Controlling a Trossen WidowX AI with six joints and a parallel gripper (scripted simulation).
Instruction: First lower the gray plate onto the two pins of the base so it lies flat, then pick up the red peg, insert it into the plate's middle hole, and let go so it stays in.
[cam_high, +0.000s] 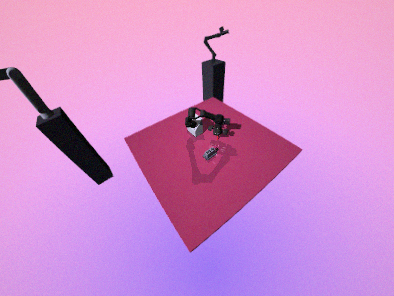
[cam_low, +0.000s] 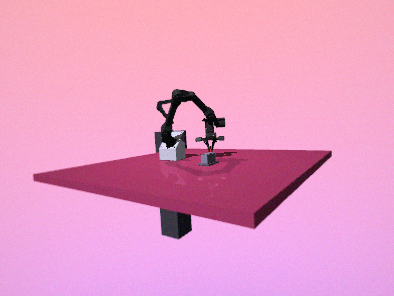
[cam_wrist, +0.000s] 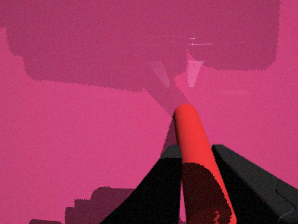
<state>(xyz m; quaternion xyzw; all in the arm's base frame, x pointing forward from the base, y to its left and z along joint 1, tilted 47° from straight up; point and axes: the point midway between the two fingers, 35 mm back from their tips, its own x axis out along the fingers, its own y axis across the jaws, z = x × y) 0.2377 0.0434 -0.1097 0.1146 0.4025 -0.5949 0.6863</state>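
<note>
My gripper (cam_high: 218, 135) (cam_low: 211, 148) (cam_wrist: 194, 153) is shut on the red peg (cam_wrist: 187, 127), one finger on each side of it. In the wrist view the peg's rounded far end sticks out past the fingertips, and it appears to stand upright at the table surface. A small bit of red shows between the fingers in the exterior view. The gray base with the gray plate (cam_high: 210, 153) (cam_low: 207, 159) sits beside the gripper, in front of it in the exterior view. The two are too small to tell apart or to tell whether the plate lies flat. They are out of the wrist view.
The red table (cam_high: 185, 215) (cam_low: 225, 195) carries the arm and a pale block (cam_high: 196, 130) (cam_low: 171, 151) at the arm's base. Two dark pillars (cam_high: 75, 145) (cam_high: 213, 80) with thin arms stand beyond the table's edges. Arm shadows lie across the table.
</note>
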